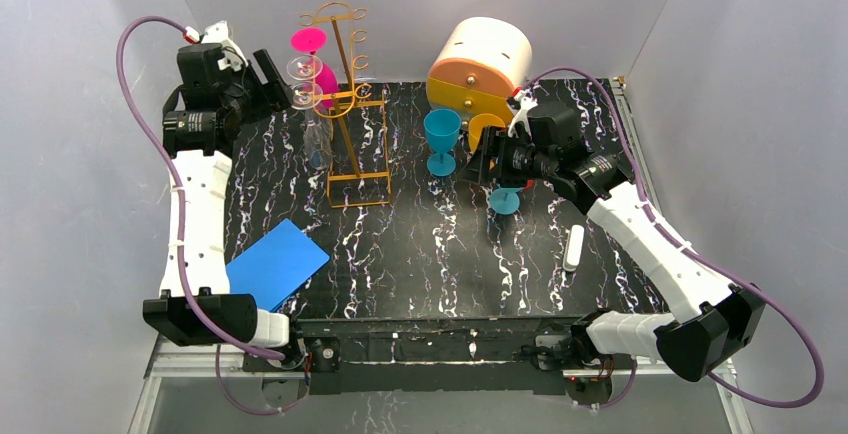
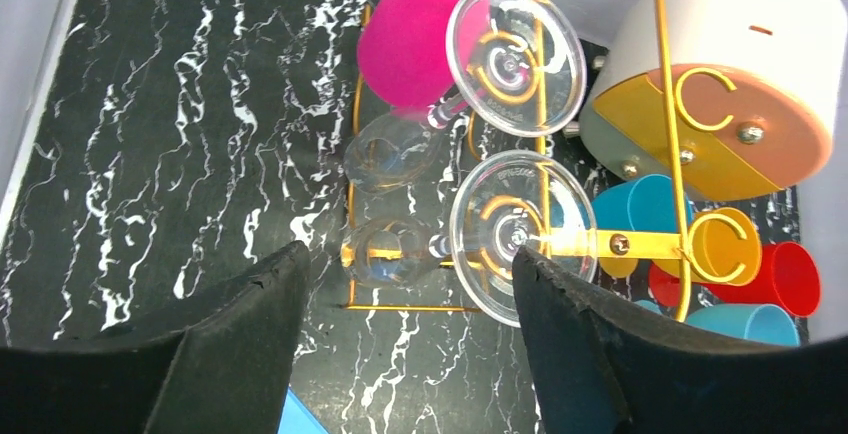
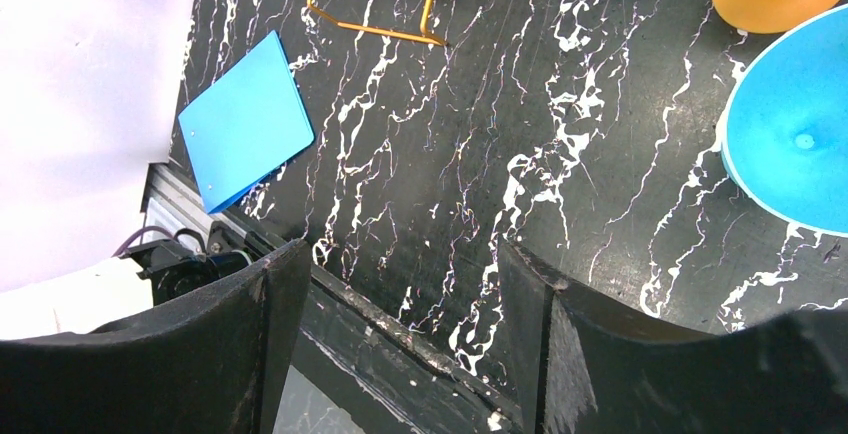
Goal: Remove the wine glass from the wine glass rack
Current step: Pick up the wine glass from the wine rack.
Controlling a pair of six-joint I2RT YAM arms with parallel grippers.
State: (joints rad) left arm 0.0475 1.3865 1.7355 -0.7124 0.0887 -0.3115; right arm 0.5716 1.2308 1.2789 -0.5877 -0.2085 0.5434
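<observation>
Toward the far left of the table [image 1: 420,254], the wine glass rack [image 2: 640,245] stands upright with glasses hanging upside down from its rings. Each foot rests on a loop and the bowl dangles below, so a glass probably has to slide out sideways through the loop's opening, not drop straight down.

The left gripper [image 2: 408,254] sits at the height of those rings with its fingers spread apart, both close to the lower clear wine glass [image 2: 470,244]. In the left wrist view the bowl and stem lie beyond the gap. The tip of one finger [image 2: 570,334] overlaps the rim of the glass's foot. Whether it touches is unclear, and nothing is clamped. This looks like lining up for a grasp on the stem, the narrow part that two fingers can close on safely.

A second clear glass [image 2: 515,59] hangs just above, with a pink glass [image 2: 415,39] beside it. The space is crowded, and a careless pull could knock a neighbour or tip the light wire stand.

The right gripper [image 3: 400,249] hangs over the right half of the table, fingers apart and empty. It is near a blue goblet [image 1: 441,139] and a round drawer box [image 1: 480,64], apparently parked clear of the work. A blue folder [image 1: 278,262] lies flat near the left arm's base.
</observation>
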